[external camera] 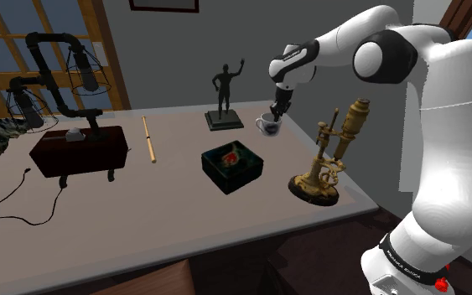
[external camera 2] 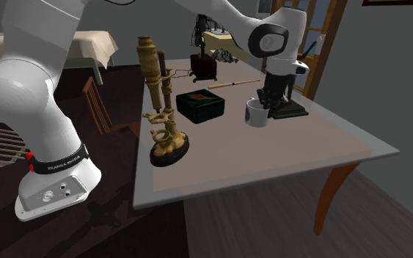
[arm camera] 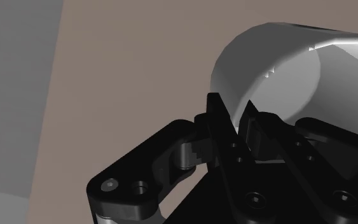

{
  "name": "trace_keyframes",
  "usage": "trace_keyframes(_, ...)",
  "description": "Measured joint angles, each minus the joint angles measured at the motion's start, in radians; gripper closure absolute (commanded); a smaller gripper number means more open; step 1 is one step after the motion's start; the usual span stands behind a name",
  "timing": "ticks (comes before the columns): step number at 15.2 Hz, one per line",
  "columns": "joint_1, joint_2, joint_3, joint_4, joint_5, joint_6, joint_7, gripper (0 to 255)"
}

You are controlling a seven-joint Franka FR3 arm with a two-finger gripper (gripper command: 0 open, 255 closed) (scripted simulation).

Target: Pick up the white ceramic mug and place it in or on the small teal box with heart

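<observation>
White mug (external camera: pixel 267 126): rim wall pinched by the closed gripper (external camera: pixel 277 114), directly beneath it. Dark teal box (external camera: pixel 232 165) near, bare table (external camera: pixel 184 205) between them. Statuette (external camera: pixel 223 96) just beside the mug.

A brass microscope (external camera: pixel 327 157), dark figurine (external camera: pixel 223 94), wooden rod (external camera: pixel 148 139) and pipe lamp (external camera: pixel 79 152) sit on the table (external camera: pixel 167 219).

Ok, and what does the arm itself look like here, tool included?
The arm is glossy white, built of rounded links with dark grey joints. Near its base runs a black band with small white lettering and red marks at its ends. The tool is all black, with two blocky fingers on a body dotted with round screw holes.
</observation>
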Motion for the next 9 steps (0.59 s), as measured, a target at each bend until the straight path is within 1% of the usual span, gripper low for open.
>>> trace_keyframes(9, 0.004, -0.052, -0.008, 0.043, -0.014, -0.094, 0.014, 255)
